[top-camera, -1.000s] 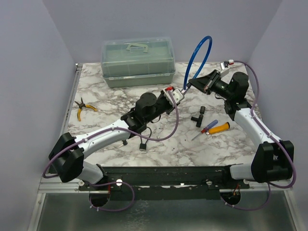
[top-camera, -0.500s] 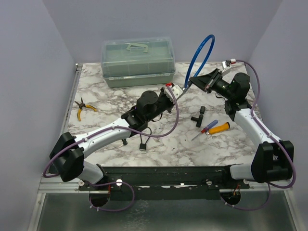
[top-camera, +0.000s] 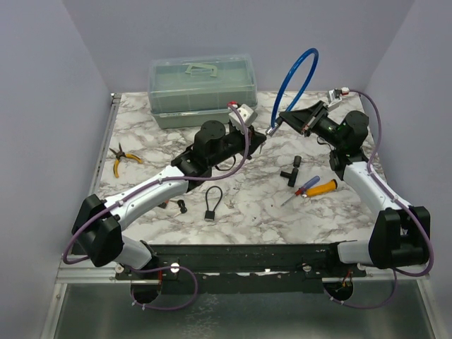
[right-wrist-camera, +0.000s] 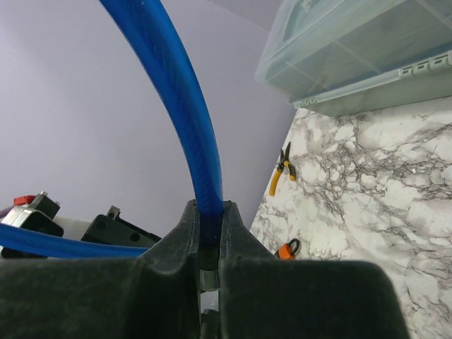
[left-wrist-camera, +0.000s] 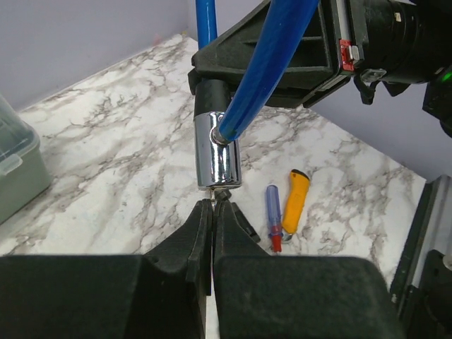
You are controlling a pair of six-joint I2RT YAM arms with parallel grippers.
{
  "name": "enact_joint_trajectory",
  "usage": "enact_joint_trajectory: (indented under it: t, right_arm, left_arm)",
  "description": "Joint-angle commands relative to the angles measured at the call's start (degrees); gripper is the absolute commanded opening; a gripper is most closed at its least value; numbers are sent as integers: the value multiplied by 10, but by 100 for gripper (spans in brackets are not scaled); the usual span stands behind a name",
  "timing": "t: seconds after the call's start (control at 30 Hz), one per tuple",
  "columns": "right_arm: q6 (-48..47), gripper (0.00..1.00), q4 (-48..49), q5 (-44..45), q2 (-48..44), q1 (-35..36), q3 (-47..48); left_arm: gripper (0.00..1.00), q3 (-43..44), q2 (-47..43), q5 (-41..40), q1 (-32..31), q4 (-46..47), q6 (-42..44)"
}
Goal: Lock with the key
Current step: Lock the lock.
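Marbled white and grey, the surface (top-camera: 268, 212) sat between lavender walls, with a pale green lidded box (top-camera: 203, 88) at its far edge. We saw the right pincer (right-wrist-camera: 206, 215) clamped on the blue cord of the cable lock (top-camera: 296, 74), holding it off the surface with the loop arching above. The lock's chrome cylinder (left-wrist-camera: 217, 152) hung just under that grip, standing upright in the left wrist view.

The left pincer (left-wrist-camera: 213, 212) pointed straight at the cylinder's lower end, its jaws pressed together with no gap that we could make out. At their tips a small sliver, which we took for the key (left-wrist-camera: 220, 193), met the underside of the cylinder (too little of it showed for us to say how far it went in).

Elsewhere on the surface, yellow-handled pliers (top-camera: 123, 157) lay near the left edge, and a small padlock (top-camera: 211, 206) lay near the front, beside the left arm. Toward the right, an orange-handled screwdriver (top-camera: 322, 187) and a blue-and-red one (top-camera: 306, 186) lay close together, with a black fitting (top-camera: 291, 171) just beyond them.
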Motion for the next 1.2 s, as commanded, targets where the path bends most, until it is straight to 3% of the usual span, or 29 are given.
enact_joint_trajectory:
  t: [0.0, 0.33, 1.17]
  right_arm:
    - [22, 0, 56, -14, -20, 5, -4]
    - [26, 0, 64, 3, -21, 5, -7]
    - [32, 0, 80, 39, -13, -29, 8]
  left_arm:
    - [0, 18, 4, 112, 14, -3, -93]
    - [0, -9, -9, 163, 21, 0, -71]
    - [0, -72, -40, 101, -27, -52, -62]
